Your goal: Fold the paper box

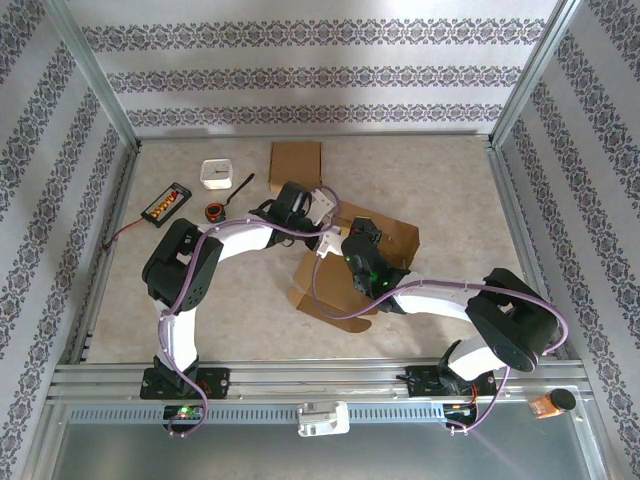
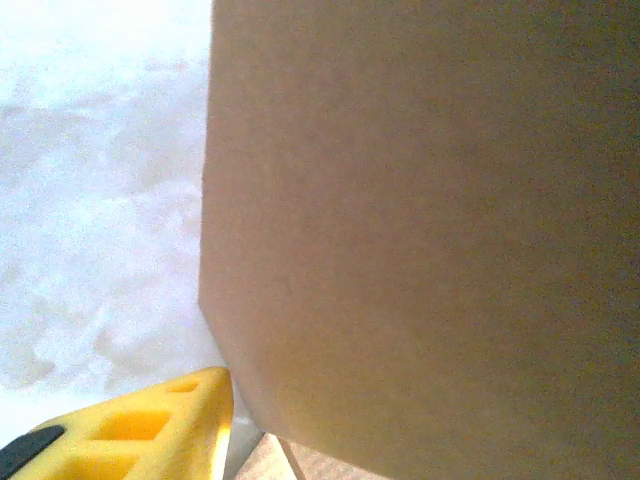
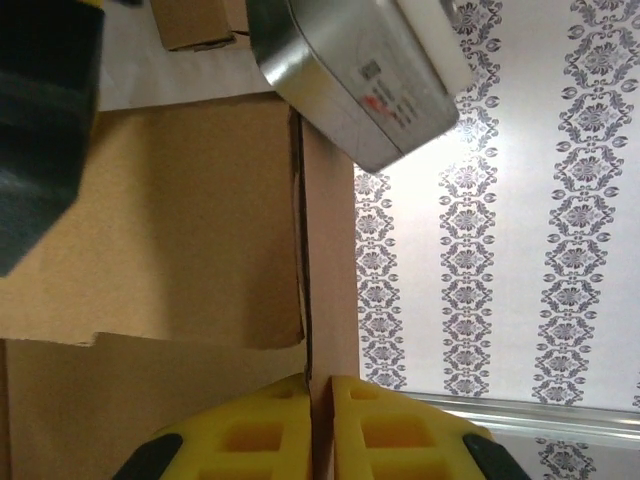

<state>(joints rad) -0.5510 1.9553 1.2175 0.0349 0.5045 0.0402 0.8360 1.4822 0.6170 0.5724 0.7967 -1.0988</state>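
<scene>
1. The box lies partly folded in the middle of the worktop, between the two arms.
2. The right gripper is pinched narrow on the thin edge of an upright box panel. Its wrist view shows the card sandwiched between both yellow pads.
3. The left gripper is at the box's far-left side. Its wrist view shows a broad brown panel close up and one finger beside it. It is part open, not gripping.
4. The step in hand looks like raising a wall while the other arm steadies the neighbouring panel.
5. To do it well, swing the pinched panel about its crease rather than pulling, so the box does not slide.
6. The left should press flat near the crease, so the fold forms along the scored line.
7. Thin card may buckle or slip from the pads if the arms work against each other, so move one at a time.
</scene>
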